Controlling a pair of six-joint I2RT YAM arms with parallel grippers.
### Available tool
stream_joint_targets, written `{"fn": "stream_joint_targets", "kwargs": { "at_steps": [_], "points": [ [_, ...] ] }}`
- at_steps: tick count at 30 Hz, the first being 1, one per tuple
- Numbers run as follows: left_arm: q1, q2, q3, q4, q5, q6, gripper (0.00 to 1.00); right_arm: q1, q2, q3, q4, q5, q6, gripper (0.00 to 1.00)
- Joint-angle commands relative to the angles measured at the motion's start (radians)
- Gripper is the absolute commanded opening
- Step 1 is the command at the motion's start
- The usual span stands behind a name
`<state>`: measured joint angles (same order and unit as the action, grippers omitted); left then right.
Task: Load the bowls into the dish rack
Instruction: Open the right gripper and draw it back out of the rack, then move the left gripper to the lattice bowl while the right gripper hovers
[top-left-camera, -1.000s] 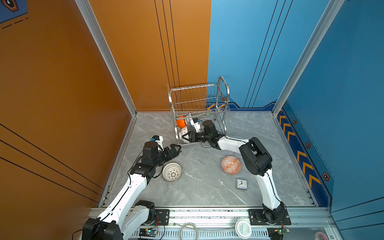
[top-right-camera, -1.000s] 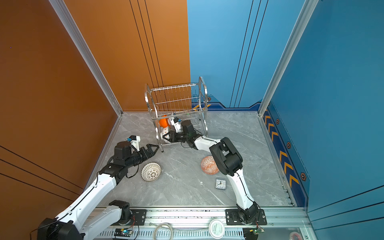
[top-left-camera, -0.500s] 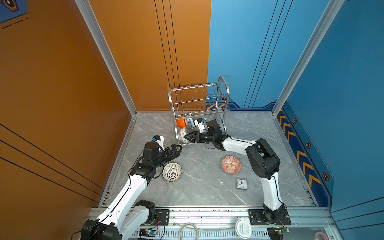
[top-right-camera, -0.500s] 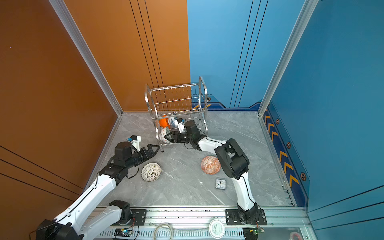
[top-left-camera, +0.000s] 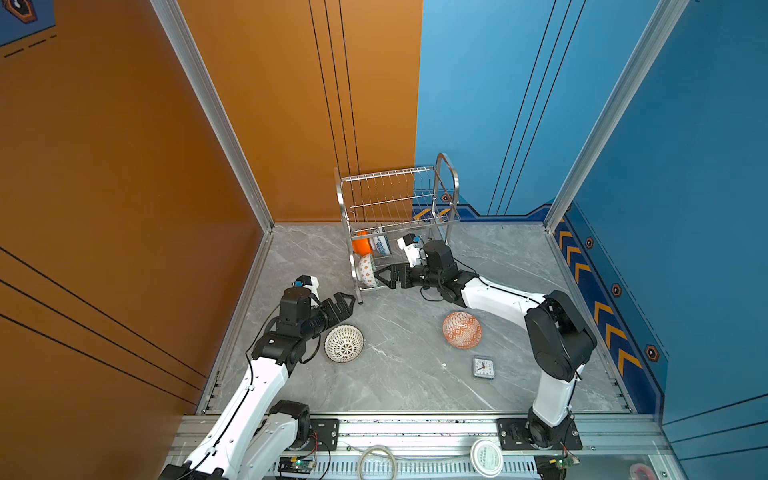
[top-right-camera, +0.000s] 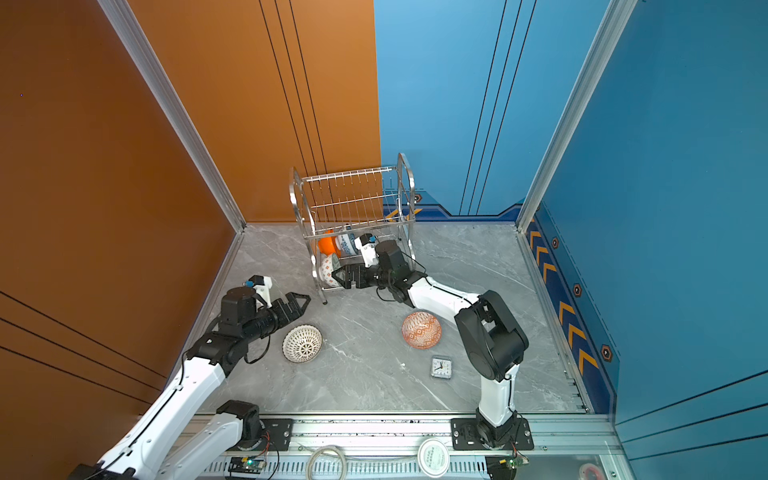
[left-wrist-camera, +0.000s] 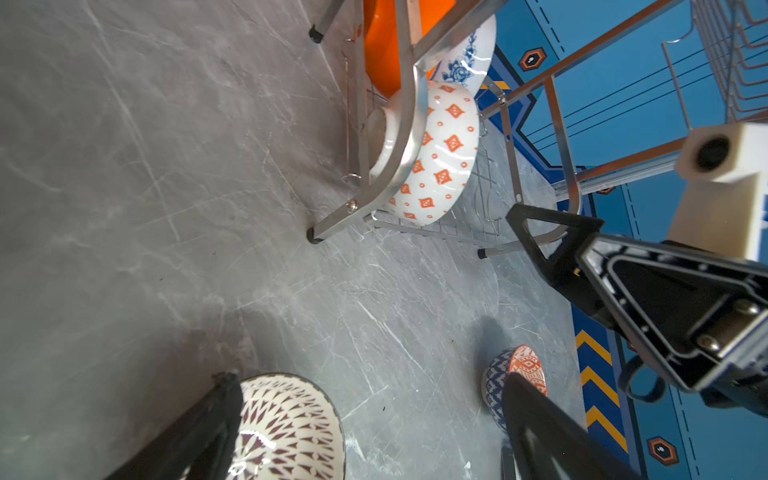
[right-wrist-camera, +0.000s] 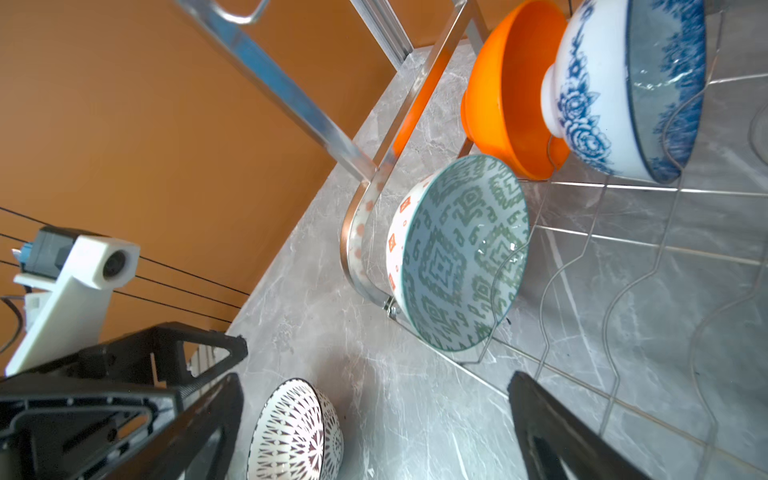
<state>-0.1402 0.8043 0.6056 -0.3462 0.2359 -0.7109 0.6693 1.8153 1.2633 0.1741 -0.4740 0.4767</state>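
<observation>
The dish rack (top-left-camera: 395, 216) (top-right-camera: 353, 208) stands at the back. Its lower shelf holds an orange bowl (top-left-camera: 360, 245) (right-wrist-camera: 498, 91), a blue-patterned bowl (top-left-camera: 380, 246) (right-wrist-camera: 615, 91) and, nearer the front, a green-patterned bowl (top-left-camera: 365, 272) (right-wrist-camera: 461, 253) (left-wrist-camera: 440, 158) standing on edge. My right gripper (top-left-camera: 382, 277) (right-wrist-camera: 376, 380) is open and empty, just short of the green bowl. A black-lattice bowl (top-left-camera: 344, 343) (left-wrist-camera: 286, 428) and an orange-red bowl (top-left-camera: 462, 329) (top-right-camera: 421, 330) lie on the table. My left gripper (top-left-camera: 345, 303) (left-wrist-camera: 370, 382) hangs open above the lattice bowl.
A small square clock (top-left-camera: 483, 368) lies on the table to the front right of the orange-red bowl. A white round lid (top-left-camera: 486, 457) rests on the front rail. Orange and blue walls close in the grey marble table (top-left-camera: 395, 386).
My right gripper has opened and let go of the green-patterned bowl, which stays standing in the rack's lower shelf. It has drawn back slightly. The left arm has barely moved.
</observation>
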Motion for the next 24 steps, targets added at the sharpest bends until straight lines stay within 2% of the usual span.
{"fn": "stream_joint_targets", "kwargs": {
  "at_steps": [1,6,12,17,23,24],
  "points": [
    [0.029,-0.081,0.000,-0.167,-0.054,0.022,0.98,0.026,-0.065,-0.028,-0.166,0.099,-0.129,1.00],
    [0.044,-0.168,-0.035,-0.274,-0.100,-0.007,0.98,0.026,-0.113,-0.061,-0.235,0.131,-0.185,1.00],
    [0.040,-0.194,-0.128,-0.311,-0.091,-0.135,0.98,0.026,-0.169,-0.085,-0.273,0.163,-0.236,1.00],
    [-0.001,-0.262,-0.200,-0.340,-0.154,-0.226,0.98,0.026,-0.216,-0.099,-0.280,0.183,-0.254,1.00],
    [-0.024,-0.211,-0.216,-0.325,-0.191,-0.230,0.98,0.026,-0.265,-0.122,-0.278,0.198,-0.257,1.00],
    [-0.027,-0.197,-0.216,-0.312,-0.187,-0.223,0.94,0.026,-0.270,-0.128,-0.277,0.201,-0.258,1.00]
  ]
}}
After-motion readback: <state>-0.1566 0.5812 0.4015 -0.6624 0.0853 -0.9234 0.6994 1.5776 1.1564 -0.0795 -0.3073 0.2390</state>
